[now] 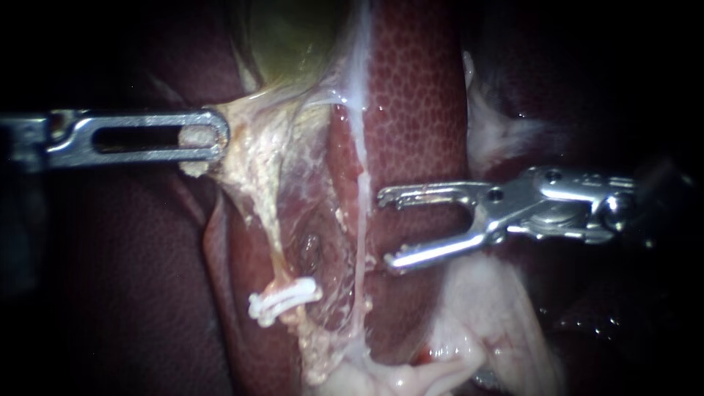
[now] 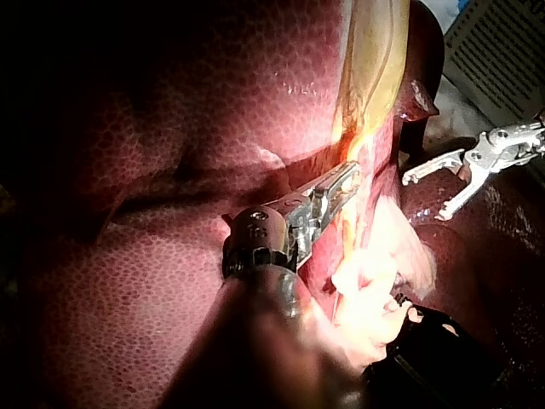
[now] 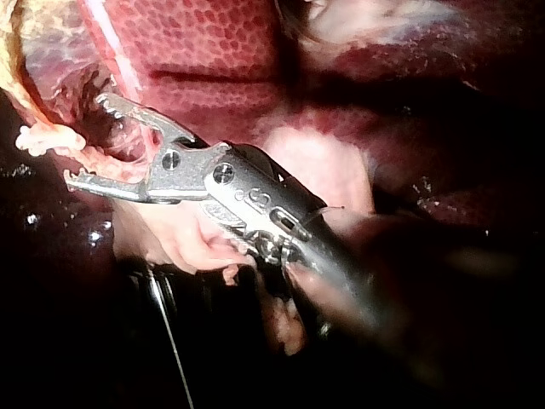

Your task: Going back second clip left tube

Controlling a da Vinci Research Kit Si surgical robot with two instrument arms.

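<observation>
Okay, endoscope: clip (image 1: pixel 282 299) sits low on the left tube (image 1: pixel 273 242). Left instrument (image 1: pixel 209 139) pinches pale tissue (image 1: pixel 246 150) above it. Right instrument (image 1: pixel 385 229) is spread and empty, beside a thin strand (image 1: pixel 359 220); backing out crooked could snag it.
Left wrist: this also shows the gallbladder (image 2: pixel 370 51) stretched taut; more pull may tear.
Right wrist: both toothed jaws bare, no clip loaded.

We note our left instrument (image 1: pixel 213 136) runs off the endoscope view's left edge, shaft blurred, w/ its under jaw hidden behind the upper where both clamp pale tissue (image 1: pixel 249 139). Our right instrument's (image 1: pixel 385 229) shaft is lost in dark at far right, and both shafts blur nearest the wrist cams. The gallbladder (image 1: pixel 293 37) is cut by the top edge; clip (image 1: pixel 284 299) detail is too small to tell.
</observation>
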